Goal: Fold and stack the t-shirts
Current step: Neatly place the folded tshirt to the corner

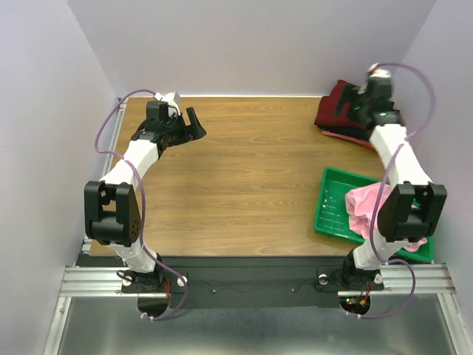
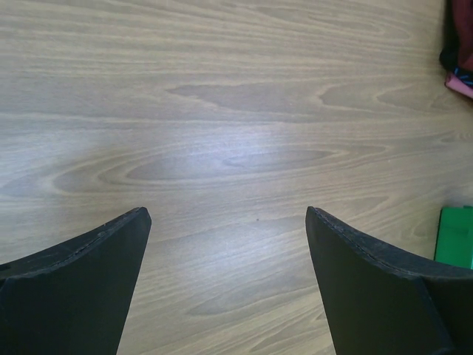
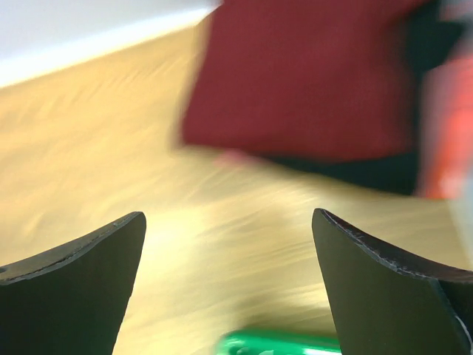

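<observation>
The wooden table (image 1: 251,170) fills most of the top view, with walls close around its far and side edges. The left arm (image 1: 133,159) reaches up the left side and the right arm (image 1: 395,159) up the right side towards the far right corner.

The green tray (image 1: 329,200) sits near the right edge, beside the right arm's base. The light pink t-shirt (image 1: 362,207) lies crumpled in it, partly hidden by the arm's elbow.

In the far right corner is a folded pile with the maroon t-shirt (image 1: 338,103) on top. A thin salmon t-shirt (image 1: 347,137) edge shows under its near side. The right wrist view is blurred. It shows the maroon cloth as a flat dark-red rectangle with a black t-shirt (image 3: 362,171) layer under it and a reddish-orange band at the right that cannot be told apart clearly.

The right gripper (image 3: 229,214) has its two fingers spread wide with nothing between them. In its wrist view only bare wood shows between the tips. The maroon t-shirt lies ahead of them and slightly right, not touching either finger. From above, this wrist hangs over the pile's right edge.

The left gripper (image 2: 228,213) is at the far left of the table, well apart from every shirt. Its fingers are also spread and empty over bare wood. In its wrist view, only a sliver of the pile shows in the far upper right corner and a bit of the tray at the right edge.
</observation>
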Available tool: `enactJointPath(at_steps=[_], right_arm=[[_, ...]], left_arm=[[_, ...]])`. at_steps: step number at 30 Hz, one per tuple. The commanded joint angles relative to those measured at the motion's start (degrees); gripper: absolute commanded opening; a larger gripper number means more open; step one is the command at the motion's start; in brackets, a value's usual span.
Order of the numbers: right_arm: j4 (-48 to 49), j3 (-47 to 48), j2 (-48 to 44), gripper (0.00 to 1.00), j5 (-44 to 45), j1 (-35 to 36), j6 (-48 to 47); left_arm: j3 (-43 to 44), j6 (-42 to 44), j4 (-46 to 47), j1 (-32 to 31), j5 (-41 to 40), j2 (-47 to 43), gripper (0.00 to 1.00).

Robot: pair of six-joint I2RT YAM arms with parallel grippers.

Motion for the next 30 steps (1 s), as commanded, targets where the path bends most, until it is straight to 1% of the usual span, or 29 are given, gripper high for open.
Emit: enactJointPath(at_steps=[1, 4, 5, 6, 7, 10, 14, 19, 29, 30], right_arm=[[5.4, -7.6, 0.1, 1.0, -4.5, 11.1, 3.5], [7.6, -10.3, 1.8, 1.0, -7.3, 16.9, 8.0], [8.0, -11.0, 3.3, 1.0, -7.4, 20.8, 9.8], [8.4, -11.0, 4.0, 1.0, -7.4, 22.9, 10.3], [8.6, -10.8, 4.8, 1.0, -7.1, 26.6, 10.6], [8.8, -9.2, 8.1, 1.0, -6.9, 31.2, 12.1], [9.1, -6.9, 10.4, 1.0, -7.0, 33.2, 12.3], [9.0, -6.1, 10.8, 1.0, -6.2, 33.1, 10.6], [9.1, -8.1, 9.1, 1.0, -5.5, 33.1, 10.3], [9.0, -8.4, 8.8, 1.0, -3.8, 33.0, 10.5]], left_arm=[[1.0, -0.2, 3.1, -0.2, -3.2, -4.6, 0.99], [0.7, -0.4, 3.5, -0.2, -3.9, -5.2, 0.99], [0.1, -0.5, 4.0, -0.2, -4.1, -5.6, 0.99], [-0.1, -0.5, 4.3, -0.2, -4.1, -5.7, 0.99], [-0.7, -0.9, 4.7, -0.2, -4.4, -5.9, 0.99], [-1.4, -0.9, 5.1, -0.3, -5.0, -6.9, 0.99], [-2.0, -0.7, 5.0, -0.3, -5.7, -7.8, 0.99], [-2.5, -0.1, 6.5, -0.3, -5.9, -9.0, 0.99], [-3.5, 1.5, 6.8, -0.3, -5.7, -10.5, 0.99], [-3.5, 1.5, 6.7, -0.3, -5.7, -10.6, 0.99]])
